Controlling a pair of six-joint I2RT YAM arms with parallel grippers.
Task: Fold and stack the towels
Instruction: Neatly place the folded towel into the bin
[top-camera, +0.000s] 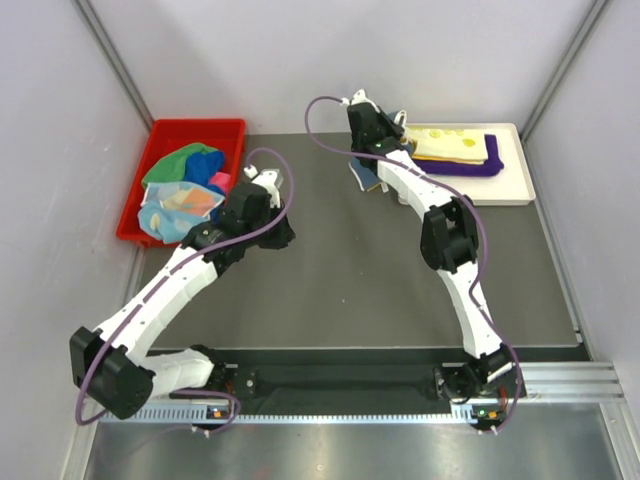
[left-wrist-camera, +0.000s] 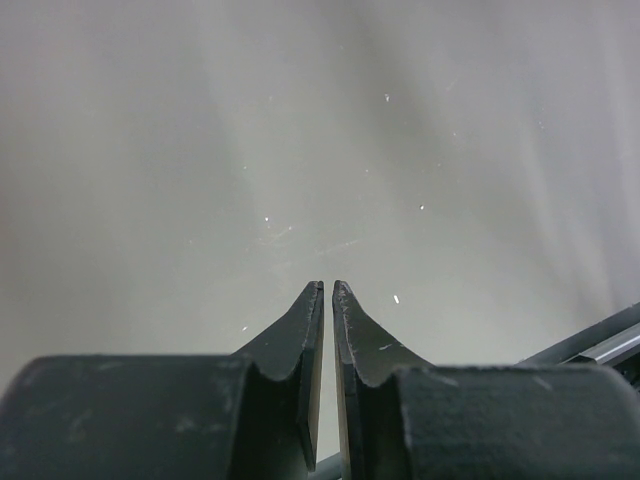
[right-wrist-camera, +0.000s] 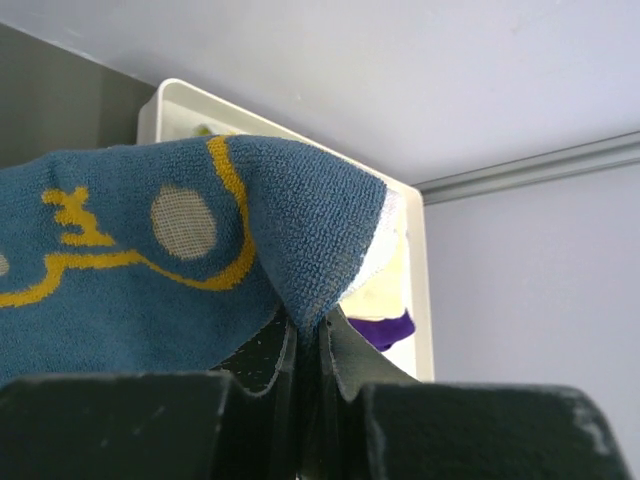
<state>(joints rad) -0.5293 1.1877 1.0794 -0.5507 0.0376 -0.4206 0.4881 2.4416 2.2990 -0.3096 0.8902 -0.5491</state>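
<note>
A navy towel (right-wrist-camera: 150, 290) with yellow lettering hangs pinched by a fold in my right gripper (right-wrist-camera: 310, 325), which is shut on it. From above, that gripper (top-camera: 380, 152) holds the navy towel (top-camera: 364, 178) in the air just left of the white tray (top-camera: 515, 190). A yellow towel (top-camera: 445, 143) and a purple towel (top-camera: 480, 165) lie flat in the tray. More towels (top-camera: 185, 190), green, blue, pink and orange, are heaped in the red bin (top-camera: 200, 128). My left gripper (left-wrist-camera: 328, 285) is shut with nothing in it, high over the dark mat (top-camera: 330, 280) beside the bin.
The dark mat covers the table between the red bin at the back left and the white tray at the back right. Grey walls close in the back and both sides. A metal rail (top-camera: 560, 375) runs along the near edge by the arm bases.
</note>
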